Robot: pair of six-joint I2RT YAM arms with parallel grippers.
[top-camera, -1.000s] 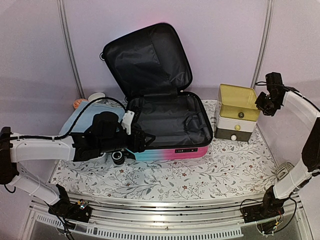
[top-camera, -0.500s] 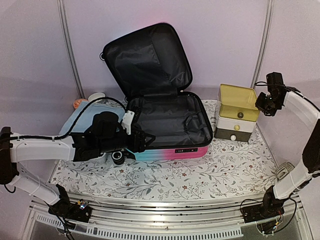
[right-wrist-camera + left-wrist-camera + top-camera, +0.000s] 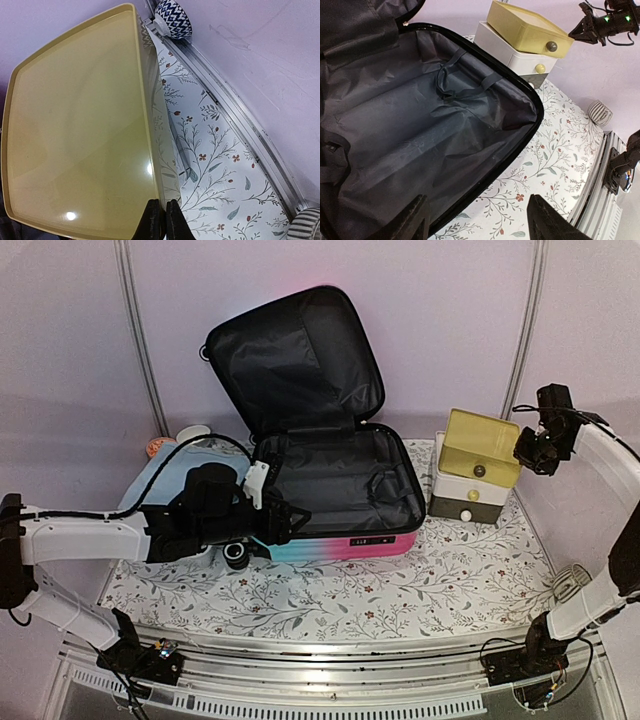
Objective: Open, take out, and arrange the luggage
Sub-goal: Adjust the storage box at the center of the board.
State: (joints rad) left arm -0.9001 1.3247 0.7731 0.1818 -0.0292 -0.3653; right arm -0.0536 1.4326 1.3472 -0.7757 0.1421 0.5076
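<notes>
The luggage (image 3: 335, 495) lies open at the middle of the table (image 3: 400, 580). Its lid stands up against the back wall, and the lower shell shows only black lining and slack straps. Opening looks done and the shell seems emptied, so the step in hand is probably the arranging.

The right tool (image 3: 160, 215) is pinched together on the thin wall of the yellow drawer (image 3: 478, 445). The drawer sits tilted on top of the drawer box (image 3: 468, 495), to the right of the luggage. The left tool (image 3: 477, 220) hangs at the luggage's front rim with its fingers apart, gripping nothing.

The next move probably is to let go of that narrow rim and leave the drawer tilted. It is a glossy, smooth plastic tray, and with only one edge pinched it could swing or slip.

The luggage shell is hard and rounded at the corners, pink fading to turquoise along its front. The lining is soft, creased fabric. The table wears a cloth printed with leafy sprigs.
</notes>
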